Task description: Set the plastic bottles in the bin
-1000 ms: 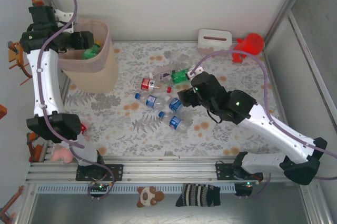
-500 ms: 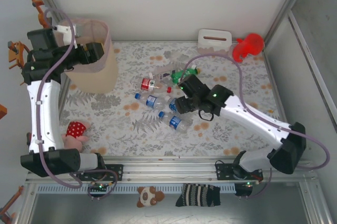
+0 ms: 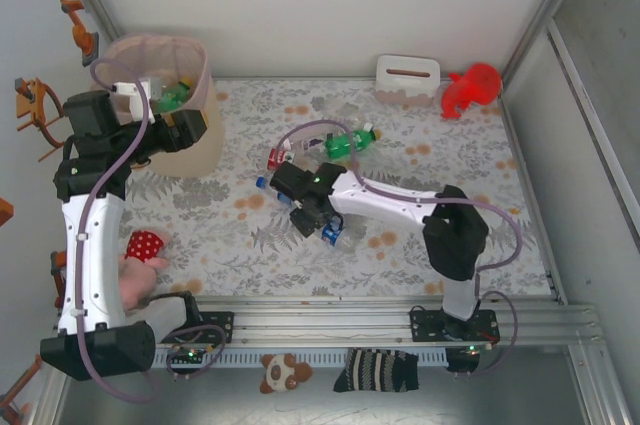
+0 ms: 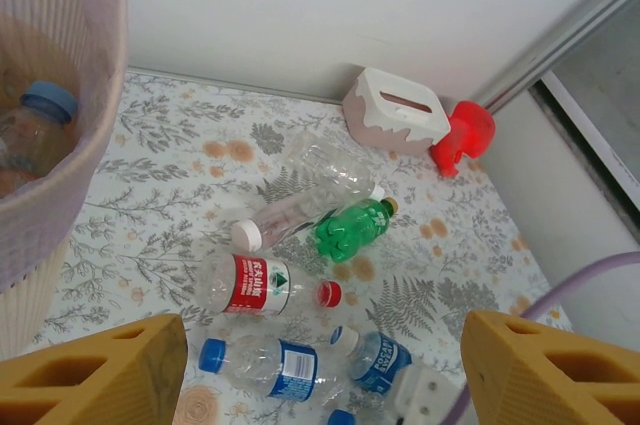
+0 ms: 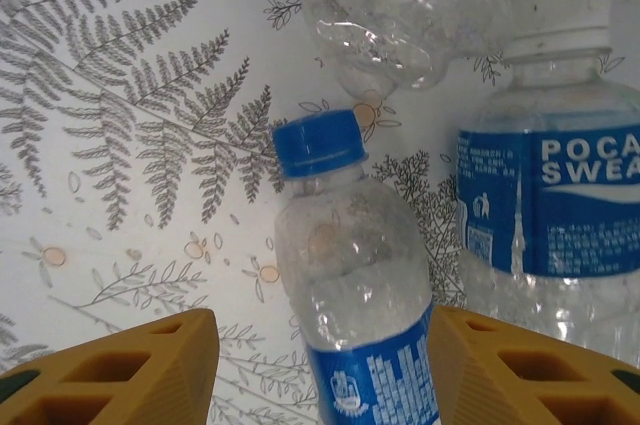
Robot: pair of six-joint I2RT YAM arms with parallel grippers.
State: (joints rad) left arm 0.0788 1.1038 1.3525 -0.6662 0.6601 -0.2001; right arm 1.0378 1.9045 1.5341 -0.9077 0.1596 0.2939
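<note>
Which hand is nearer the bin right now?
Left. The left hand sits just beside the bin's front-right wall; the right hand is away at mid-table, straddling a blue-capped bottle.

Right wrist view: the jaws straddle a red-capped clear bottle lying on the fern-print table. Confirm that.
Wrong on the cap: it is blue, not red. The right wrist view shows the jaws straddling a blue-capped clear bottle lying on the fern-print table.

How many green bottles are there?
2. One green bottle lies on the table beside the clear bottles. Another green bottle is already inside the bin. More could be hidden deeper in the bin.
</note>
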